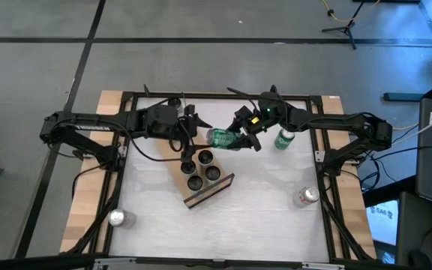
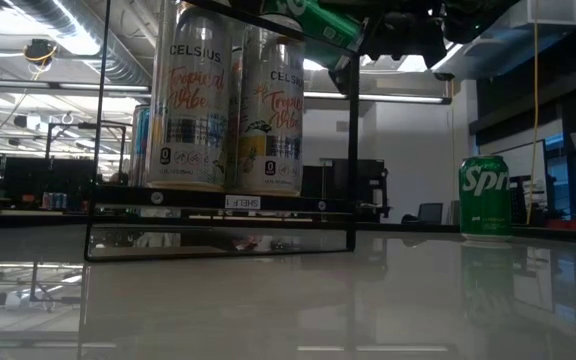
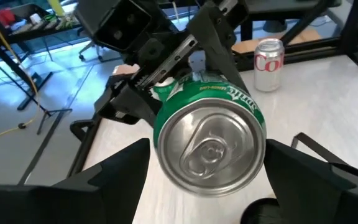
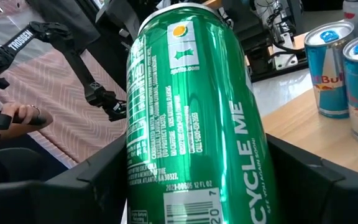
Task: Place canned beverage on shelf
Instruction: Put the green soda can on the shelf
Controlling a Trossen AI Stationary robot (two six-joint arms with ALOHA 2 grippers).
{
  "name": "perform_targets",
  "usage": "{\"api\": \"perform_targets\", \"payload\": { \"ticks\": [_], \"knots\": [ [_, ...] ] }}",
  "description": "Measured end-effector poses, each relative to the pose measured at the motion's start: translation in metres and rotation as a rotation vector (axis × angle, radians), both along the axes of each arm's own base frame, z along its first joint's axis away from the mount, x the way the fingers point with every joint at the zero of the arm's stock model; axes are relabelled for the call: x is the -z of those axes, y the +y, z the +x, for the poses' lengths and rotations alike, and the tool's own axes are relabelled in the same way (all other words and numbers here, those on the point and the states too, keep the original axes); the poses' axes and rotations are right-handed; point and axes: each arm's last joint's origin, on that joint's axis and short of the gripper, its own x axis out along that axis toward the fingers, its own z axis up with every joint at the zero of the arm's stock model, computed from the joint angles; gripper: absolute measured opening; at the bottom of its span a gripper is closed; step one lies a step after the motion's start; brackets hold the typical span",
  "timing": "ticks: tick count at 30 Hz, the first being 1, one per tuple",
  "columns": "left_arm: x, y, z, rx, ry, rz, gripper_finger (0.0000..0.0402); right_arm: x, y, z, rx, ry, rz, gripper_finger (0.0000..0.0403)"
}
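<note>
A green Sprite can (image 1: 220, 137) lies on its side in the air just beyond the far end of the light-wood shelf (image 1: 220, 187). My right gripper (image 1: 238, 139) is shut on it. The can's silver top (image 3: 209, 148) faces my left gripper (image 1: 196, 129), which is open. Its fingers (image 3: 120, 177) stand on either side of the can's top end. Several cans stand upright on the shelf: Celsius cans (image 2: 196, 100) and Red Bull cans (image 4: 328, 62). In the low view the green can (image 2: 313, 20) shows tilted, above the shelf's cans. My right gripper pinches the can's green side wall (image 4: 166, 180) between its two fingers, toward the can's bottom end. The fingers come from the table's right and lie along the can. The can is lifted clear, on its side, top toward the left arm. My left gripper: I cannot tell whether its fingers touch the can.
A second Sprite can (image 1: 283, 139) stands upright to the right of my right gripper. A silver and red cola can (image 1: 306, 196) stands near the right edge and another can (image 1: 116, 218) at the near left corner. A person's hand (image 4: 17, 115) shows beyond the table.
</note>
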Motion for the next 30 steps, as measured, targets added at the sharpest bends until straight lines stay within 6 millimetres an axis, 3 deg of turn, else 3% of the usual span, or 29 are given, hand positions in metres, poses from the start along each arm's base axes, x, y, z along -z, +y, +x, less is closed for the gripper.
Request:
{"api": "perform_targets", "payload": {
  "ticks": [10, 26, 30],
  "knots": [
    [0.01, -0.002, 0.015, 0.1, 0.005, -0.018, 0.0298, 0.001, 0.006, 0.001, -0.045, 0.013, 0.011, 0.0301],
    [0.01, -0.003, 0.016, 0.14, -0.002, -0.033, 0.0298, 0.001, 0.006, 0.001, -0.04, 0.04, 0.065, 0.0301],
    [0.01, -0.003, 0.016, 0.145, -0.001, -0.031, 0.0316, 0.001, 0.006, 0.001, -0.031, 0.041, 0.066, 0.0301]
  ]
}}
